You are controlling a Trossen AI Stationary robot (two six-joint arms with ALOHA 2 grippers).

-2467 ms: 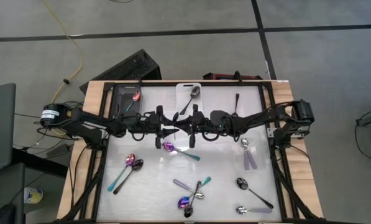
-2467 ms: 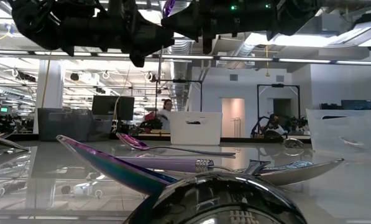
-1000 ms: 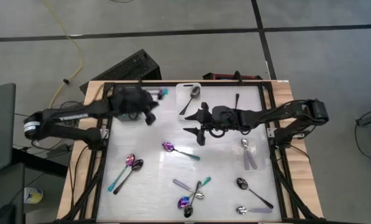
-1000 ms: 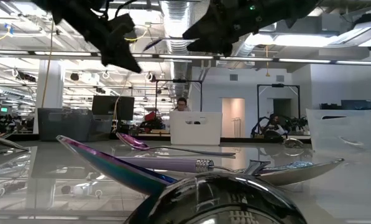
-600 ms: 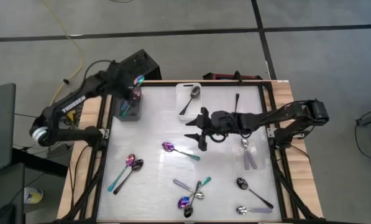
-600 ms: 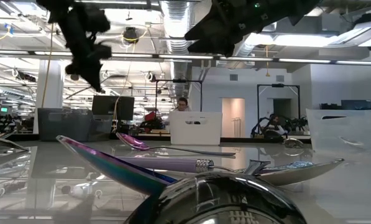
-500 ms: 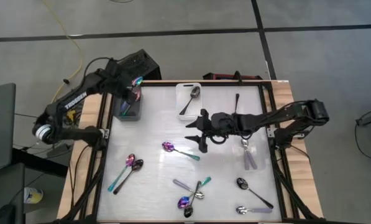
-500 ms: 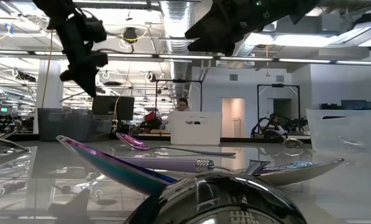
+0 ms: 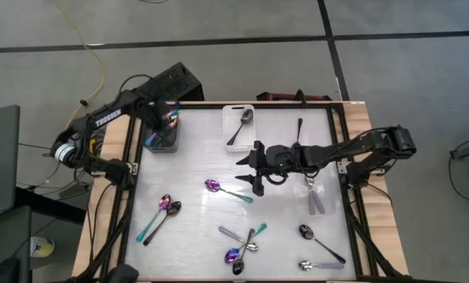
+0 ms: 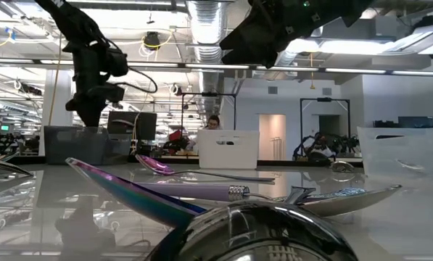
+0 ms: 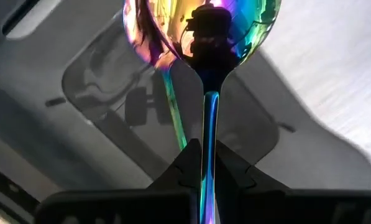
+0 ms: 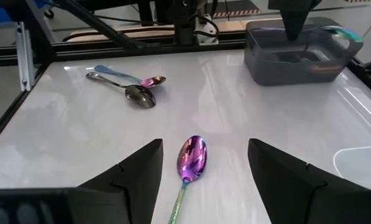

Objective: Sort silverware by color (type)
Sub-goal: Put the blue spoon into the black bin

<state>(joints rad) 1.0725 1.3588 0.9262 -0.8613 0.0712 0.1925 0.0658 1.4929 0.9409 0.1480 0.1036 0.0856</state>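
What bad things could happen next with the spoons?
The left gripper pinches its purple spoon only by the thin handle over the grey bin, so the spoon could twist and drop outside it. The right gripper, fingers open, hangs over another purple spoon on the slick white table; closing might push that spoon away instead of catching it.

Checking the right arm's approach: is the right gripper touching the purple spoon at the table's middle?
Apart. The right wrist view shows the right gripper open, its fingers clear either side of the purple spoon.
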